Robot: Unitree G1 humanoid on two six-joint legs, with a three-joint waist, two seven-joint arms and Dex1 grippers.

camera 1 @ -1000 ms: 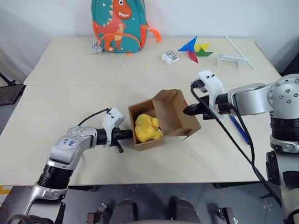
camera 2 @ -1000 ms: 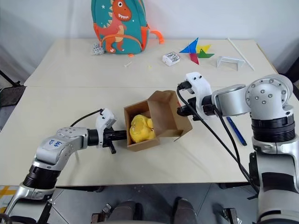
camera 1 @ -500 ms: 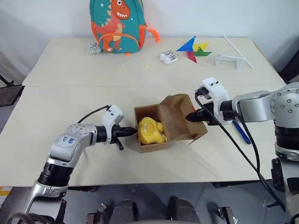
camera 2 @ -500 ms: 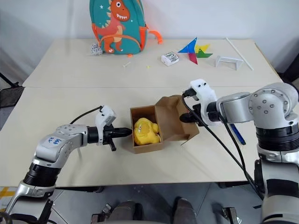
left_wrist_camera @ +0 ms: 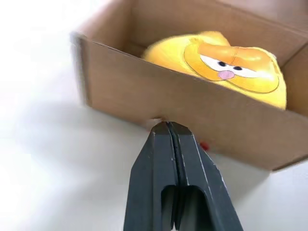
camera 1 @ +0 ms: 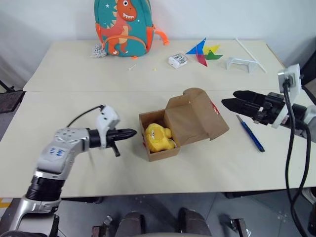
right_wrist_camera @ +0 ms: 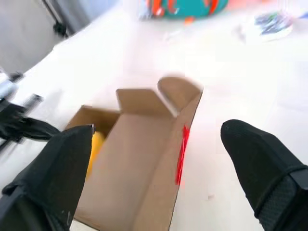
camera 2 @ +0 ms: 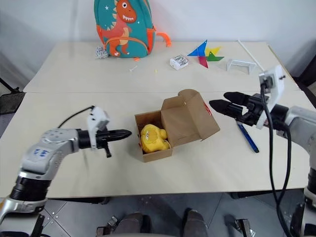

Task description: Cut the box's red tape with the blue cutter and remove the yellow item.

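On the pale table (camera 1: 74, 106), the small brown cardboard box (camera 1: 197, 121) stands open, tape cut; next, bring your spread right fingers (camera 1: 237, 100) or clenched left fingers (camera 1: 126, 133) to the fluffy yellow item (camera 1: 159, 138).

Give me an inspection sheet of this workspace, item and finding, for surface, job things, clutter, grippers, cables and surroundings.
Surface: pale table, two boards joined.
Job's things: box open, lid tipped back; red tape parted on lid edge; yellow toy inside; blue cutter flat beside box.
Clutter: dinosaur backpack, pinwheel, small packet, white stand at the far edge.
Grippers: left gripper shut, empty, pointing at box; right gripper open, empty, clear of lid.
Cables: black cable along right arm.
Surroundings: white wall.
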